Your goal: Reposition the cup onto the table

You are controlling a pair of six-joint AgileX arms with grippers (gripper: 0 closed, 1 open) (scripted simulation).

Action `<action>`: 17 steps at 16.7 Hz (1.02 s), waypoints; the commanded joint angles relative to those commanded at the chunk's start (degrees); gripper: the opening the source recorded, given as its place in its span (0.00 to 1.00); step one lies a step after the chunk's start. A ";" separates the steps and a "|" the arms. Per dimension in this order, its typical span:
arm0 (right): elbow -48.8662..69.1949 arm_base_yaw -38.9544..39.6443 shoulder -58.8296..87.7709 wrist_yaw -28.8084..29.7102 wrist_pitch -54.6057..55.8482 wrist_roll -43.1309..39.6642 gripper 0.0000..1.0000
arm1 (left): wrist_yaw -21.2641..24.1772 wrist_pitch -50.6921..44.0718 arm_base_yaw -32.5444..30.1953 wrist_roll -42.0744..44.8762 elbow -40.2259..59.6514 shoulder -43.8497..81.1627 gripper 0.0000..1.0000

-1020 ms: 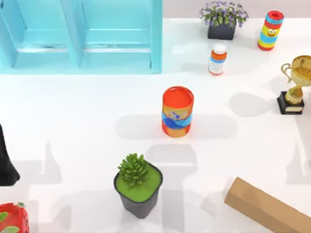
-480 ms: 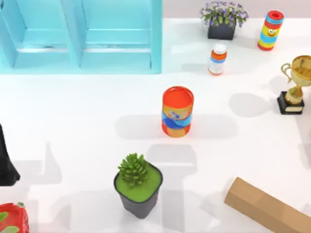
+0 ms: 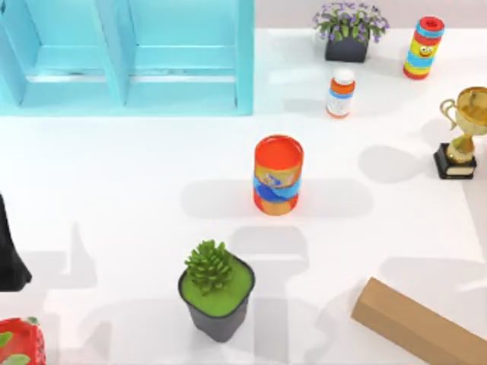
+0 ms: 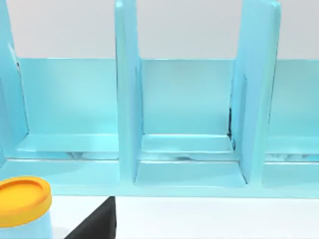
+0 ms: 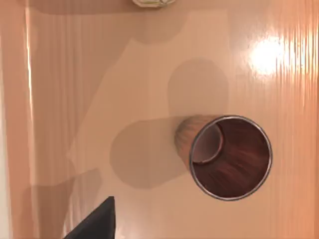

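The cup (image 5: 230,157) is a small reddish-brown tumbler with a dark inside. In the right wrist view it stands upright, seen from straight above, on a glossy tan surface (image 5: 124,74). A dark part of my right gripper (image 5: 94,221) juts in beside it, apart from the cup. The table (image 3: 114,190) is the broad white surface in the top view. My left arm (image 3: 7,255) is parked at the table's left edge, and a dark part of its gripper (image 4: 94,224) shows in the left wrist view.
An orange-red can with a blue band (image 3: 278,175) stands mid-table, and a black plant pot (image 3: 217,293) stands in front of it. A light blue shelf unit (image 3: 129,57) fills the back left. A brown box (image 3: 418,327), a trophy (image 3: 460,133), a bottle (image 3: 341,93) and a yellow-lidded jar (image 4: 22,199) stand around.
Only the shadows on the table's right side have shifted, spreading lower toward the brown box. No object on the table and not the left arm has moved.
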 joint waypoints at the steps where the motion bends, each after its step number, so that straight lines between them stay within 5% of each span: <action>1: 3.71 -1.37 4.26 0.00 -3.28 -1.35 1.00 | 0.00 0.00 0.00 0.00 0.00 0.00 1.00; 7: 18.96 -6.74 20.94 -0.13 -16.42 -6.80 1.00 | 0.00 0.00 0.00 0.00 0.00 0.00 1.00; 17: 18.56 -7.16 20.53 -0.14 -17.56 -7.21 1.00 | 0.00 0.00 0.00 0.00 0.00 0.00 1.00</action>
